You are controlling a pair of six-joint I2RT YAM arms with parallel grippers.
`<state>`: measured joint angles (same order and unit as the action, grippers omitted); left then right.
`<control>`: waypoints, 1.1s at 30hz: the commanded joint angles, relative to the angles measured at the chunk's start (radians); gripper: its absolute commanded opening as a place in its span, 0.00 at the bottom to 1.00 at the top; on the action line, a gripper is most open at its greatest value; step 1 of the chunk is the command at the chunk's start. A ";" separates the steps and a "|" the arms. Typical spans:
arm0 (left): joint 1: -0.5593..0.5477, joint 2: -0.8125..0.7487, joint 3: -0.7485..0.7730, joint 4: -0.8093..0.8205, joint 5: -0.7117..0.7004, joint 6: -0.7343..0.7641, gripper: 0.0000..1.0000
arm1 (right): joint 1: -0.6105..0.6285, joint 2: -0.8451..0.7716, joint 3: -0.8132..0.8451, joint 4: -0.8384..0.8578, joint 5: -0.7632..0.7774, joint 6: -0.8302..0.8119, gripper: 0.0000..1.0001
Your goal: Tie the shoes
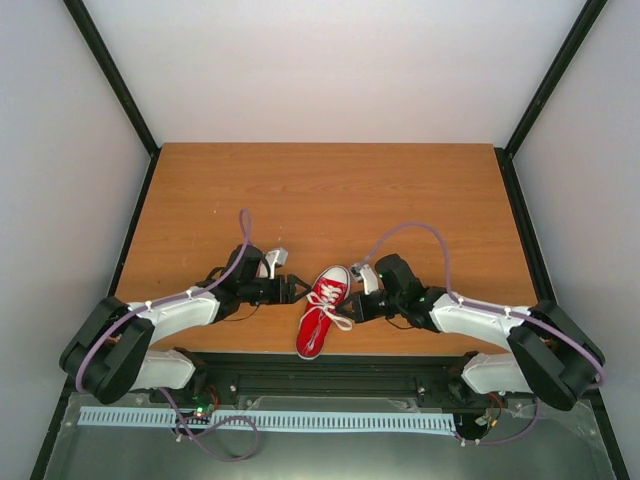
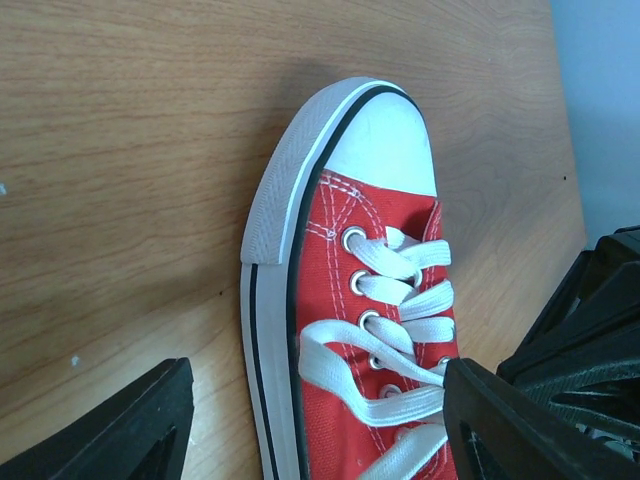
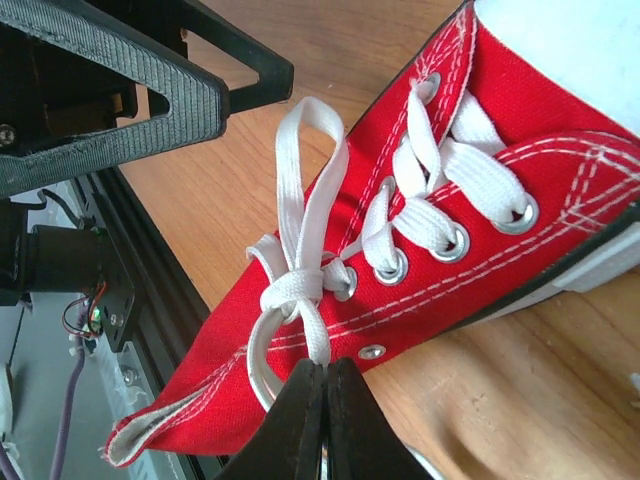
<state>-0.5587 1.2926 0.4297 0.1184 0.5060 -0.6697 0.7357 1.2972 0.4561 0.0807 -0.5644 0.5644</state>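
Note:
The red sneaker point(image 1: 322, 312) with white toe cap and white laces lies near the table's front edge, toe pointing away from me. In the left wrist view my left gripper point(image 2: 320, 430) is open: one finger sits outside the sole, the other over the laces point(image 2: 400, 300). Its toe cap point(image 2: 380, 150) is further ahead. In the right wrist view my right gripper point(image 3: 326, 372) is shut on a white lace strand just below the knot point(image 3: 295, 285) at the top eyelets. One lace loop point(image 3: 312, 160) extends from the knot toward the left gripper's finger point(image 3: 160, 95).
The wooden table point(image 1: 330, 190) is enclosed by pale walls with black corner posts. A black rail point(image 1: 330, 365) runs along the near edge just behind the shoe's heel, with a white slotted strip point(image 1: 260, 420) below it.

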 commanded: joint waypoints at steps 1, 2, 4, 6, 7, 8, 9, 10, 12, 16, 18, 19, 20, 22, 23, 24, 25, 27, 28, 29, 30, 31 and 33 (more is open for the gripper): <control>-0.007 -0.009 0.007 0.039 0.033 0.003 0.70 | 0.008 -0.057 -0.031 -0.054 0.053 -0.015 0.03; -0.007 -0.005 0.009 0.038 0.037 0.007 0.71 | 0.007 -0.063 -0.038 -0.061 0.059 -0.016 0.03; -0.007 0.000 0.011 0.044 0.051 0.010 0.70 | 0.007 -0.073 -0.051 -0.074 0.074 -0.014 0.03; -0.009 0.007 0.012 0.057 0.072 0.011 0.70 | 0.007 -0.081 -0.061 -0.085 0.092 -0.009 0.03; -0.010 0.011 0.015 0.060 0.079 0.012 0.70 | 0.007 -0.087 -0.065 -0.090 0.100 -0.007 0.03; -0.011 0.018 0.019 0.060 0.085 0.013 0.68 | 0.007 -0.091 -0.071 -0.095 0.107 -0.003 0.03; -0.014 0.026 0.023 0.059 0.090 0.014 0.67 | 0.007 -0.098 -0.078 -0.098 0.111 0.000 0.03; -0.019 0.035 0.028 0.060 0.091 0.014 0.66 | 0.007 -0.104 -0.081 -0.102 0.115 0.002 0.03; -0.031 0.050 0.035 0.072 0.098 0.011 0.64 | 0.008 -0.113 -0.086 -0.113 0.123 0.003 0.03; -0.056 0.064 0.051 0.099 0.106 0.002 0.64 | 0.007 -0.123 -0.097 -0.149 0.150 0.007 0.03; -0.066 0.060 0.055 0.109 0.110 0.002 0.64 | 0.007 -0.129 -0.104 -0.167 0.168 0.014 0.03; -0.069 0.057 0.055 0.111 0.111 0.003 0.64 | 0.007 -0.134 -0.109 -0.175 0.175 0.018 0.03; -0.071 0.055 0.055 0.112 0.112 0.006 0.64 | 0.007 -0.139 -0.114 -0.181 0.181 0.021 0.03; -0.075 0.055 0.055 0.112 0.117 0.008 0.62 | 0.007 -0.150 -0.122 -0.188 0.187 0.026 0.03; -0.076 0.056 0.055 0.112 0.117 0.008 0.61 | 0.007 -0.154 -0.126 -0.189 0.187 0.029 0.03; -0.077 0.059 0.054 0.112 0.118 0.008 0.59 | 0.007 -0.159 -0.128 -0.190 0.188 0.030 0.03; -0.078 0.062 0.055 0.114 0.118 0.009 0.56 | 0.007 -0.161 -0.130 -0.190 0.189 0.031 0.03; -0.079 0.071 0.056 0.116 0.119 0.007 0.53 | 0.007 -0.165 -0.130 -0.189 0.191 0.032 0.03; -0.079 0.075 0.058 0.118 0.121 0.007 0.51 | 0.008 -0.166 -0.130 -0.188 0.192 0.032 0.03; -0.081 0.079 0.061 0.119 0.127 0.008 0.48 | 0.008 -0.168 -0.129 -0.190 0.194 0.032 0.03; -0.082 0.085 0.064 0.119 0.133 0.008 0.46 | 0.007 -0.170 -0.129 -0.192 0.197 0.032 0.03; -0.083 0.089 0.068 0.119 0.141 0.008 0.45 | 0.007 -0.172 -0.129 -0.195 0.198 0.034 0.03; -0.087 0.096 0.072 0.118 0.151 0.011 0.44 | 0.007 -0.181 -0.129 -0.204 0.205 0.034 0.12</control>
<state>-0.6319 1.3701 0.4572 0.1997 0.6235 -0.6727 0.7357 1.1427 0.3351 -0.1020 -0.3874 0.5907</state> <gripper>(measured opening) 0.450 0.049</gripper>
